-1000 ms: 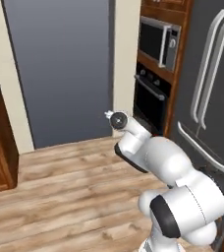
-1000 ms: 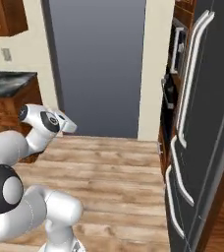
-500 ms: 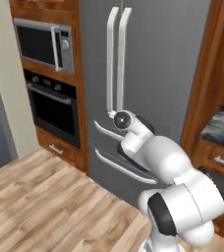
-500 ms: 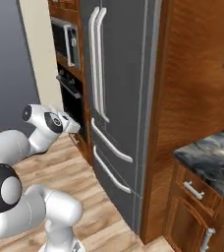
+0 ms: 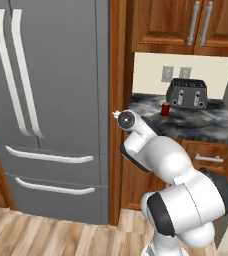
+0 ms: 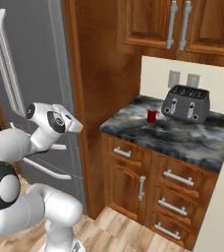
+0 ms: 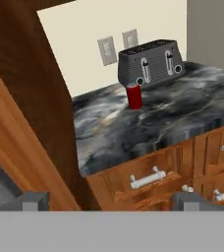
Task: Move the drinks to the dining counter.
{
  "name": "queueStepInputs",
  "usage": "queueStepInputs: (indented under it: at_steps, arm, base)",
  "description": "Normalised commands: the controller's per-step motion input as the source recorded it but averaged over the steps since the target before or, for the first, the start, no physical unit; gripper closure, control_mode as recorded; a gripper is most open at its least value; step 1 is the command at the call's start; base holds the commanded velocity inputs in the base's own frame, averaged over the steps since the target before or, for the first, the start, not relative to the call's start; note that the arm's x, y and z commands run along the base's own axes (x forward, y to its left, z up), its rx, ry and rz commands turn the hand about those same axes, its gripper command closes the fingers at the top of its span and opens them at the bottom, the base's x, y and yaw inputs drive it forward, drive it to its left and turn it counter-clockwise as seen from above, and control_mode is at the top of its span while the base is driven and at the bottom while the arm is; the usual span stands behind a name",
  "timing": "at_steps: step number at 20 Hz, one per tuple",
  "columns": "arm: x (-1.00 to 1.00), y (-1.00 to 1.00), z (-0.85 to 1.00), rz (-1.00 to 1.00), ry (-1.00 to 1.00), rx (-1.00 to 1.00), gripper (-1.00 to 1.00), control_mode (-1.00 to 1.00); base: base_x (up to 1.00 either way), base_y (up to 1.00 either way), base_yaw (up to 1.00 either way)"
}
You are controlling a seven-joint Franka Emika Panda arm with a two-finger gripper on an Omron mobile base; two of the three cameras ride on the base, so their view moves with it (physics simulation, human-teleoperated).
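Red can [image 7: 133,96] stands upright on the marbled worktop [image 7: 148,125], about midway between its front and back edges, just in front of the black toaster [image 7: 149,62], apart from it. Arm is tucked for driving; gripper state: cannot tell. Approach looks clear from the front edge; wooden fridge panel [image 7: 40,118] crowds the worktop's side.

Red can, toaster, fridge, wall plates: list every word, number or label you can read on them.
None can be read.
The red can shows plain red, no label.
The toaster shows only levers and knobs.
The fridge doors and wall plates are blank.
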Motion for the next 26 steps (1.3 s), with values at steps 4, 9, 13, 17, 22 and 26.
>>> queueStepInputs:
  at_steps: [4,9,13,17,22,26]
  arm:
    - [0.00,0.00,0.00,0.00,0.00,0.00,-1.00,1.00]
    - [0.00,0.00,0.00,0.00,0.00,0.00,-1.00,1.00]
    - [0.00,0.00,0.00,0.00,0.00,0.00,-1.00,1.00]
    - [0.00,0.00,0.00,0.00,0.00,0.00,-1.00,1.00]
    - [0.00,0.00,0.00,0.00,0.00,0.00,-1.00,1.00]
    - [0.00,0.00,0.00,0.00,0.00,0.00,-1.00,1.00]
  base:
    - [-0.15,-0.48,-0.43]
    - [0.10,-0.05,-0.03]
    - [0.61,-0.01,-0.03]
    - [0.41,0.00,-0.35]
    - [0.06,0.00,-0.32]
    - [0.00,0.00,-0.01]
